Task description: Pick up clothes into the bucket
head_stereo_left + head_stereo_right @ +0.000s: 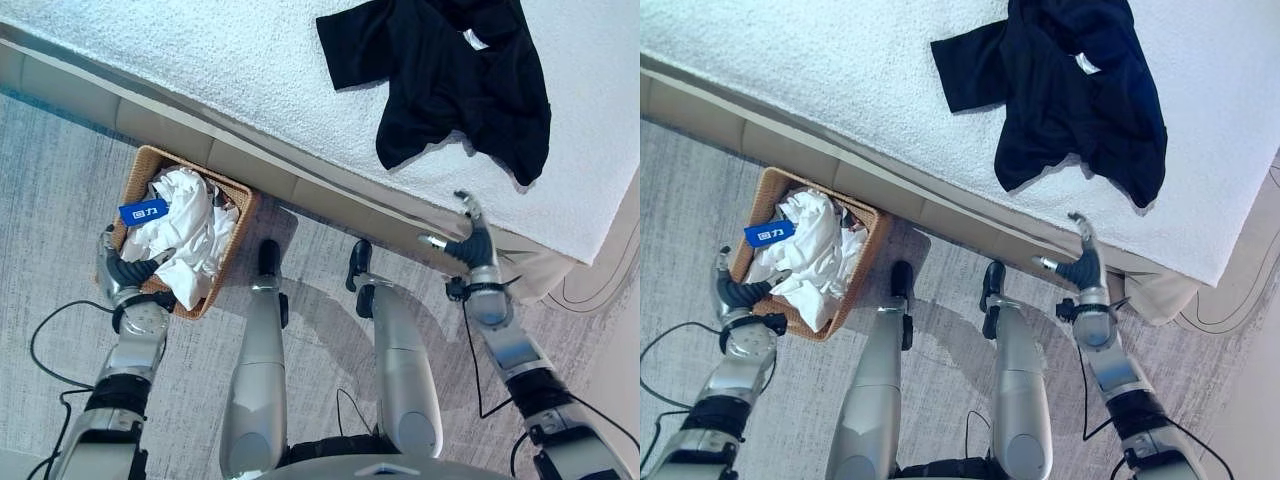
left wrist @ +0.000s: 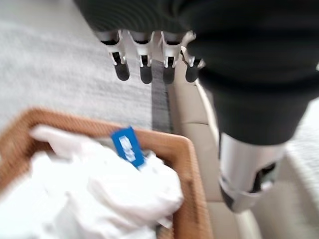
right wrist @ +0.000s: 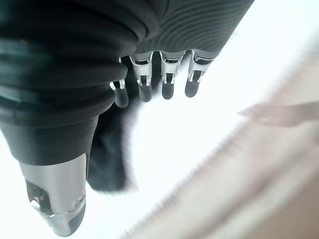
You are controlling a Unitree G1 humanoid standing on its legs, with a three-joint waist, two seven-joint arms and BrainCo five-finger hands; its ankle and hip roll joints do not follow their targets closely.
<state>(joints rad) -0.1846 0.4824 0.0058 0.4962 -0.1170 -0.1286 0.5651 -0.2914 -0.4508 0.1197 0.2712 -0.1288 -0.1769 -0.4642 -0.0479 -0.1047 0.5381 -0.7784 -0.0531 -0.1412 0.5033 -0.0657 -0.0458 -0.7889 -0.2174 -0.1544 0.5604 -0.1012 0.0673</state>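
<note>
The right hand (image 1: 470,243), fingers straight and holding nothing, is probably reaching toward the black garment (image 1: 450,80) at upper right and should be closing on bunched folds, while the left hand (image 1: 125,272), relaxed, is hanging beside the basket (image 1: 136,170) at left.

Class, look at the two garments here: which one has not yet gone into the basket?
The black garment, spread on the white bed cover beyond the right hand. The white garment already lies bunched in the wicker basket on the floor.
</note>
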